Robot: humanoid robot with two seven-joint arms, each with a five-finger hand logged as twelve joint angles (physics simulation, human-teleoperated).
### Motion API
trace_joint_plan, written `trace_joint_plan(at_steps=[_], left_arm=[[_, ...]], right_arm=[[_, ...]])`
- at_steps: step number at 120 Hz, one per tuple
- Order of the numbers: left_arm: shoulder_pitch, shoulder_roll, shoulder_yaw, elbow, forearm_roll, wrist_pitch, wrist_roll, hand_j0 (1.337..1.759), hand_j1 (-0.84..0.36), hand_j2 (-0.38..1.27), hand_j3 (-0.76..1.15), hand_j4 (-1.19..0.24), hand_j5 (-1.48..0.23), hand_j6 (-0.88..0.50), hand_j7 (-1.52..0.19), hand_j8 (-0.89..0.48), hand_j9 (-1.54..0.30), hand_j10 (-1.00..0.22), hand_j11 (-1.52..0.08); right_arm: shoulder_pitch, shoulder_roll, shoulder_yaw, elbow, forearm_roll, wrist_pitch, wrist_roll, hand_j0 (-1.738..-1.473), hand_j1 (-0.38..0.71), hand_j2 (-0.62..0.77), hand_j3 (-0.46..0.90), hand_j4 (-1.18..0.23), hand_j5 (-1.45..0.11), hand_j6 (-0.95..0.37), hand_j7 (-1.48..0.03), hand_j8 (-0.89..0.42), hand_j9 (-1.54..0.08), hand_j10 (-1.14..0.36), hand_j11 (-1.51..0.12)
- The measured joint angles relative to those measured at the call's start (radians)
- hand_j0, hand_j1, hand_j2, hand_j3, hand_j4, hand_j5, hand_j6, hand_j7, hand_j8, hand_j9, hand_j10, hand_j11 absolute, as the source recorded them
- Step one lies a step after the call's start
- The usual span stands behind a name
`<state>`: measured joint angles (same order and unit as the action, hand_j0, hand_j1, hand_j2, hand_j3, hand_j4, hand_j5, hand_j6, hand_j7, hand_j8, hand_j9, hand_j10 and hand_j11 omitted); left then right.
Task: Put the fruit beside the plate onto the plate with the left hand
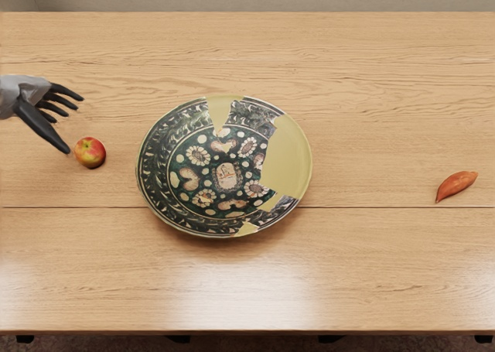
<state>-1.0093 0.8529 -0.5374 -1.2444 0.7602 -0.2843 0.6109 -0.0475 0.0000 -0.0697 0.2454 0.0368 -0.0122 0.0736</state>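
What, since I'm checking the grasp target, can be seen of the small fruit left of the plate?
The apple is small and round, red with a yellow-green patch, and has smooth skin. It sits whole on the wooden table, just left of the plate and apart from its rim. The left hand, fingers spread, hovers at its upper left. One dark fingertip is very near, but contact cannot be told.

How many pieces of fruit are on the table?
2: an apple just left of the plate, near the open fingers of the left hand; an orange-red one, hard to identify, far to the plate's right. None looks hidden.
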Motion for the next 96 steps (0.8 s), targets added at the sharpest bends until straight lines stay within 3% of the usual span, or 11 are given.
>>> trace_joint_plan(at_steps=[16, 37, 62, 96], left_arm=[[0.005, -0.016, 0.051, -0.122, 0.244, 0.232, 0.000, 1.658, 0.08, 0.05, 0.00, -0.23, -0.29, -0.23, -0.29, -0.23, -0.29, -0.23, -0.29], [0.005, -0.100, 0.266, -0.167, 0.463, 0.477, 0.000, 1.658, 0.08, 0.05, 0.00, -0.23, -0.29, -0.23, -0.29, -0.23, -0.29, -0.23, -0.29], [0.006, -0.149, 0.450, -0.174, 0.525, 0.543, 0.000, 1.658, 0.08, 0.05, 0.00, -0.24, -0.30, -0.24, -0.30, -0.24, -0.30, -0.23, -0.30], [0.007, -0.149, 0.493, -0.166, 0.535, 0.566, 0.000, 1.658, -0.06, 0.07, 0.00, -0.35, -0.44, -0.35, -0.44, -0.35, -0.44, -0.35, -0.44]], right_arm=[[0.000, 0.000, 0.000, 0.000, 0.000, 0.000, 0.000, -1.658, -0.34, 0.00, 0.00, -0.01, -0.01, -0.01, -0.01, -0.01, -0.01, -0.01, -0.01], [0.000, 0.000, 0.001, 0.000, 0.000, 0.000, 0.000, -1.658, -0.34, 0.00, 0.00, -0.01, -0.01, -0.01, -0.01, -0.01, -0.01, -0.01, -0.01], [0.000, 0.000, 0.001, 0.000, 0.000, 0.000, 0.000, -1.658, -0.34, 0.00, 0.00, -0.01, -0.01, -0.01, -0.01, -0.01, -0.01, -0.01, -0.01], [0.000, 0.000, 0.001, 0.000, 0.000, 0.000, 0.000, -1.658, -0.34, 0.00, 0.00, -0.01, -0.01, -0.01, -0.01, -0.01, -0.01, -0.01, -0.01]])
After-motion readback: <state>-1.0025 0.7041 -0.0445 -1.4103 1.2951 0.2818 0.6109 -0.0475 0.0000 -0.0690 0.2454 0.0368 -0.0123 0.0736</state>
